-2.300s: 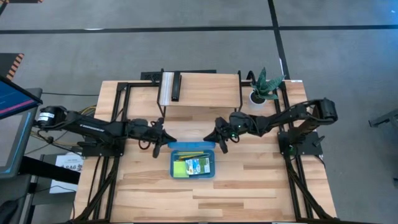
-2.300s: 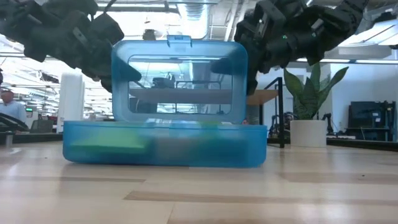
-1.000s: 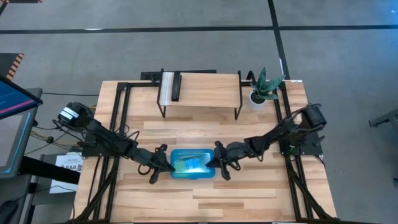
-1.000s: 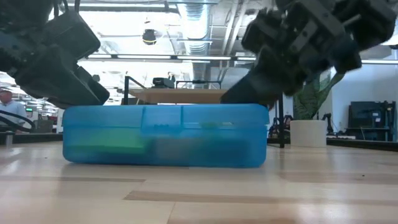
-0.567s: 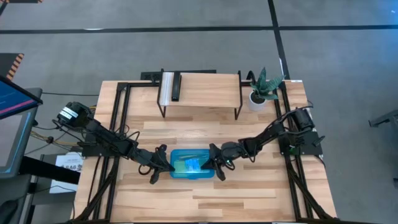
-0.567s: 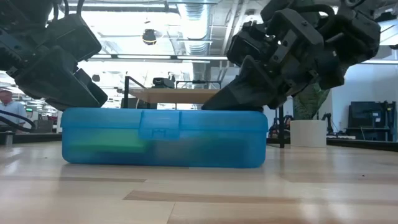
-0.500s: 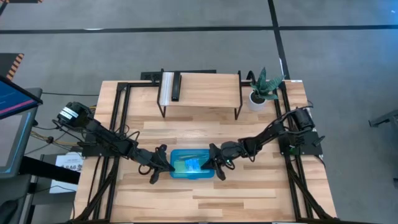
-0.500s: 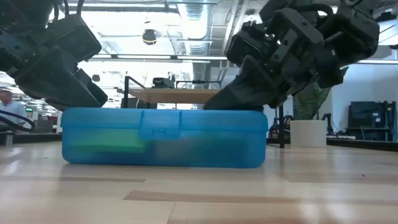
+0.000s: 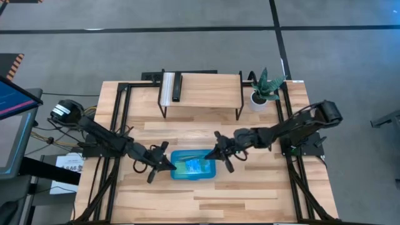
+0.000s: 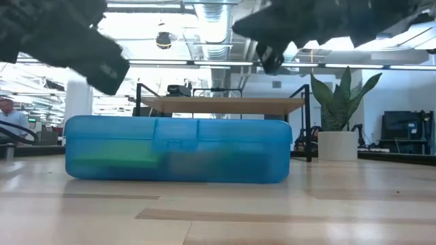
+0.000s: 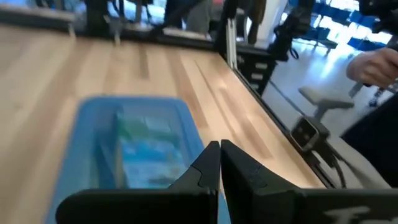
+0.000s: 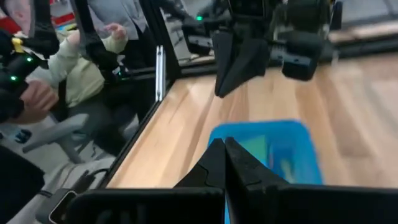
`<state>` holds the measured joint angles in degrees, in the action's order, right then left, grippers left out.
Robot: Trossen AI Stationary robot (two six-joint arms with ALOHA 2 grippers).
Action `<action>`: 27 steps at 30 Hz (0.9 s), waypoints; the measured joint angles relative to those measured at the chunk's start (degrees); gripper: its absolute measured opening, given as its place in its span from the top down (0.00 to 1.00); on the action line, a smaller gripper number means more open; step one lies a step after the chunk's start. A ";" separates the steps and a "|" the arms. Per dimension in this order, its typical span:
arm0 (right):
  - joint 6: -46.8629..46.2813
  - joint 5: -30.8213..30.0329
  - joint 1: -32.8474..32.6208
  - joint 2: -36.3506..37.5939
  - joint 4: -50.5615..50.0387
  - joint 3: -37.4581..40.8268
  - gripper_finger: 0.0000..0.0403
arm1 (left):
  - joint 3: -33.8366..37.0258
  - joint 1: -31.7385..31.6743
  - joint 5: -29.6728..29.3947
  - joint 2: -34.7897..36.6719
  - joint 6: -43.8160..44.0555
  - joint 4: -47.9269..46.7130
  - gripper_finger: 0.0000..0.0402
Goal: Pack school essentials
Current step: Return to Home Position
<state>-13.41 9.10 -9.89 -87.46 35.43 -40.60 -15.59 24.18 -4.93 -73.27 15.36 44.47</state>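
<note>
the school essentials [image 9: 196,164] are seen inside the closed blue case [image 9: 179,170], lying just ahead of the left gripper [image 9: 161,164] and the right gripper [image 9: 220,152]. both are held pinched together and empty, presumably because nothing is left to be carried.

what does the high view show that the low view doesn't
Only the high view: both arms whole, with the left tool and right tool near the two ends of the blue case, and the monitor beside the left arm. Only the low view: the case's front latch, a person far left, the ceiling lights. Both: the closed case, the potted plant, the wooden riser.
</note>
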 joint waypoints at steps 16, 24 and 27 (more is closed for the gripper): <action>5.16 -0.17 3.19 14.02 -5.14 0.00 0.98 | -0.44 -8.93 7.28 4.30 -4.57 9.24 1.00; 16.89 -3.08 9.06 22.04 -11.90 0.00 0.98 | -4.47 -21.36 18.38 7.44 -9.32 7.88 1.00; 17.79 -3.21 13.95 25.38 -15.29 0.00 0.98 | -4.55 -26.31 19.34 12.62 -12.03 3.42 1.00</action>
<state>4.38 5.89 4.06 -62.08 20.14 -40.60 -20.14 -2.13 14.40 -60.64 3.32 47.89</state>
